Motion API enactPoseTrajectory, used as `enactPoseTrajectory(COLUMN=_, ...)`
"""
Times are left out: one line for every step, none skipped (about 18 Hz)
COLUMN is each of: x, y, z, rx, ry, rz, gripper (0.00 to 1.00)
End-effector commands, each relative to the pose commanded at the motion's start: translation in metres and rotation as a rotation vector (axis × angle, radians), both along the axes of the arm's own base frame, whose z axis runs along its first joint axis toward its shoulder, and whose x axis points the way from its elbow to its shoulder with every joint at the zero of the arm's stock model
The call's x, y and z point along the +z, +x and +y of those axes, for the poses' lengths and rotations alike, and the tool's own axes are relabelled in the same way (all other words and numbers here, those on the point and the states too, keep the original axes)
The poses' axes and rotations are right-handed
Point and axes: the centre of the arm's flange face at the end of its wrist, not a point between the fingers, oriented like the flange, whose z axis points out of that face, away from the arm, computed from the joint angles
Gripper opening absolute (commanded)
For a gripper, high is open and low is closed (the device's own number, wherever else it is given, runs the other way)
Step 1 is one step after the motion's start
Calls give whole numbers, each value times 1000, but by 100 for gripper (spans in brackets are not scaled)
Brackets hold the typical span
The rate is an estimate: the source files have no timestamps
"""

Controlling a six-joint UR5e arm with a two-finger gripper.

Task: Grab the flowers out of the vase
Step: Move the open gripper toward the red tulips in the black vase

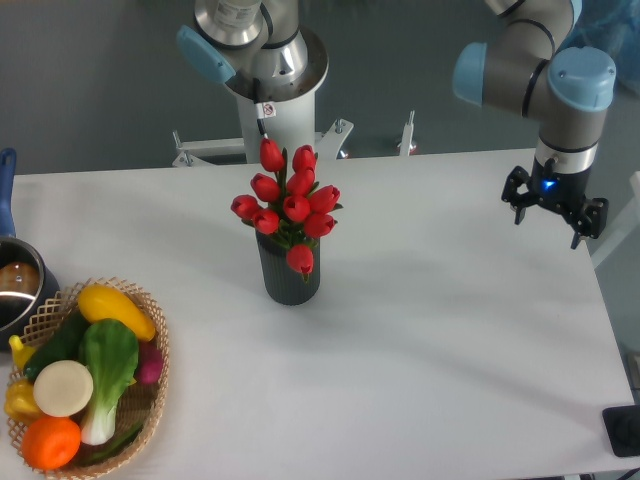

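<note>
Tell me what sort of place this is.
Probably a robotics lab test bench, not a home: a robot arm with its gripper hangs over a bare white table set with props, tulips in a vase and a basket of toy-like vegetables.

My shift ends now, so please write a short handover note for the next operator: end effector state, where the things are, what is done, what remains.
End effector: open, empty, above the table's right side, far from the vase.
Flowers: red tulips, in the dark vase near the table's middle.
Done: nothing; flowers untouched.
Left: move over, grasp the flowers, lift them out.
</note>
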Motion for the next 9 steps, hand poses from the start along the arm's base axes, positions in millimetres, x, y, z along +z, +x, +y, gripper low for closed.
enactPoseTrajectory(x=-2, y=0, z=1, rx=-2, ry=-1, rz=-3, gripper=100)
enactPoseTrajectory(x=-1, y=0, z=0, rx=-2, ry=-1, rz=-1, gripper=100)
enactPoseTrajectory(x=0, y=2, z=2, rx=-3, ry=0, rz=0, gripper=100)
enactPoseTrajectory(x=-2, y=4, z=3, rx=-5, ry=2, rz=-7, gripper=100)
enactPoseTrajectory(x=-2, y=5, z=5, rx=-8, ry=8, rz=-9, gripper=100)
enactPoseTrajectory(x=-4, y=7, z=5, rx=-7, ry=15, rz=-16, gripper=100)
enactPoseTrajectory(x=-8, y=12, z=7, rx=13, ry=34, rz=-31, gripper=100)
enactPoseTrajectory(x=-12, y=21, z=8, rx=40, ry=68, rz=-54, gripper=100)
enactPoseTrajectory(x=-10, y=29, z=10, rx=50, ry=112, rz=-68, gripper=100)
